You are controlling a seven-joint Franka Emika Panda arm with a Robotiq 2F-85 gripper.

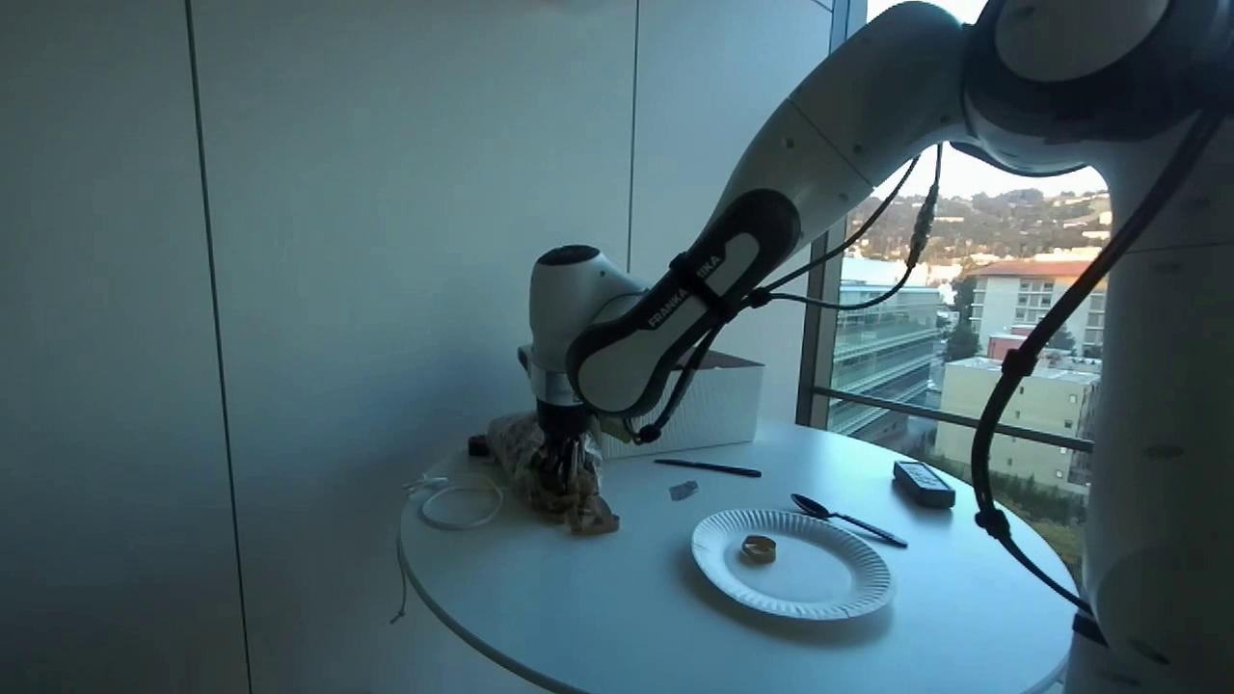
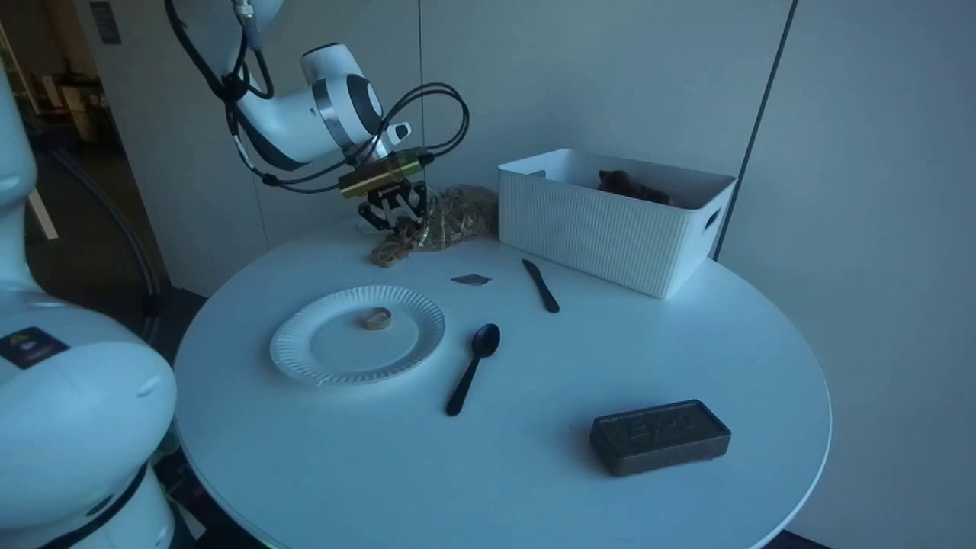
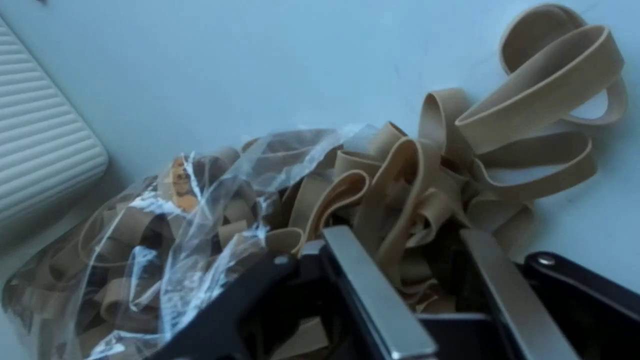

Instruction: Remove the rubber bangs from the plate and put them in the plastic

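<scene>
Rubber bands [image 1: 760, 554]: a small tan ring, one or maybe more, lies on the plate [image 1: 829, 578], at the lower right of centre in an exterior view.
Plastic bag [image 3: 195, 270]: fills the lower left of the wrist view, with many bands showing through; loose loops [image 3: 550, 97] lie beyond its clear edge, at upper right.
Gripper [image 3: 406, 234]: its jaws stand apart at bottom centre of the wrist view, low among the loops; I see no band pinched.
Step at the bag: I judge that it is the letting-go; whether the loops under the jaws are inside the plastic, I cannot tell.
Next, toward the plate: it seems to call for a straight lift, free of the loops, then a reach to the ring.
</scene>
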